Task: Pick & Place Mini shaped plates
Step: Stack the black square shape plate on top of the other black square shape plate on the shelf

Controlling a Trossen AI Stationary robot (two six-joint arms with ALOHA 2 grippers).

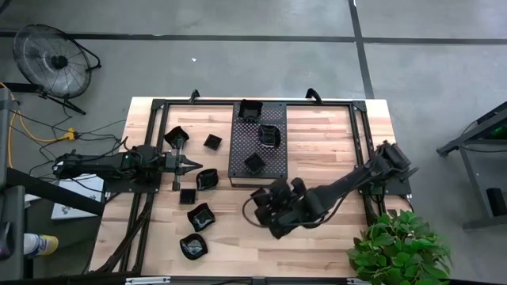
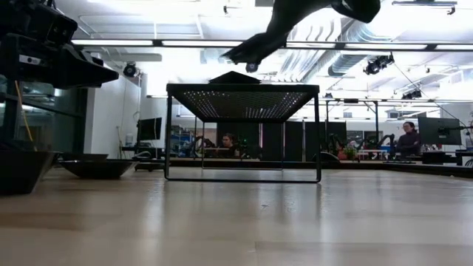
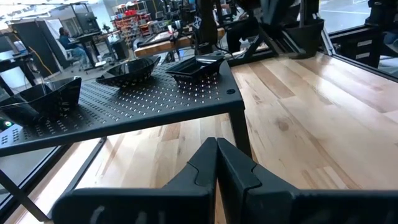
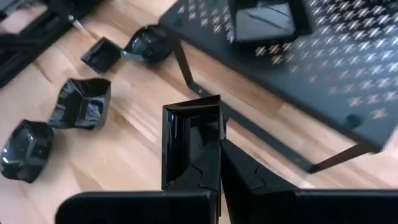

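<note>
- Three small plates sit on the raised tray (image 1: 239, 162) so far — one at its far edge (image 1: 250, 111), one near the middle (image 1: 269, 136) and one nearer the front (image 1: 254, 164).
- The right gripper (image 4: 219, 142) is clamped on a fourth, a square plate (image 4: 183, 137) pinched by its rim and hanging on edge, over the bare wood of the table (image 1: 333, 142) just off the tray's front corner.
- My guess is that this plate is on its way up to the tray, so the job looks less than half done.
- Six plates are yet to be moved, all lying on the table to the left of the tray: two by the left arm's far side (image 1: 174, 135) (image 1: 211, 142), one right at the tip of the left gripper (image 1: 207, 179), and three trailing toward the front edge (image 1: 188, 195) (image 1: 200, 215) (image 1: 192, 246).
- The left gripper (image 3: 216, 155) has its fingers pressed together on nothing and points at the tray's leg — that arm seems to be waiting.
- The plates are glossy black and catch the ceiling lights; some are square with upturned rims, others rounder with wavy, crumpled-looking edges.
</note>
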